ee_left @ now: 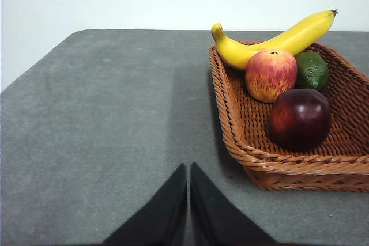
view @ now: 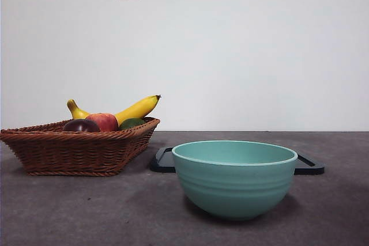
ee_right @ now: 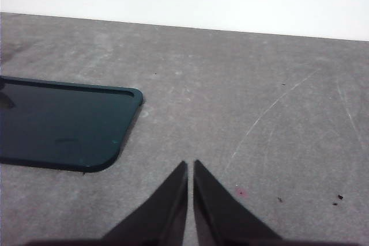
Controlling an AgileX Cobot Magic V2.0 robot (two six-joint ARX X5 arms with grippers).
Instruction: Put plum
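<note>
The plum (ee_left: 300,118) is dark maroon and glossy. It lies in the brown wicker basket (ee_left: 230,113), at the end nearest my left gripper; in the front view the plum (view: 81,125) just shows above the basket rim (view: 75,142). My left gripper (ee_left: 188,168) is shut and empty, above bare table beside the basket. My right gripper (ee_right: 190,165) is shut and empty, above bare table beside a dark tray (ee_right: 57,122). Neither arm shows in the front view.
The basket also holds a red-and-yellow apple (ee_left: 271,74), a banana (ee_left: 277,41) and a dark green fruit (ee_left: 312,70). A teal bowl (view: 234,177) stands in front at the middle, with the dark tray (view: 308,165) behind it. The table is grey.
</note>
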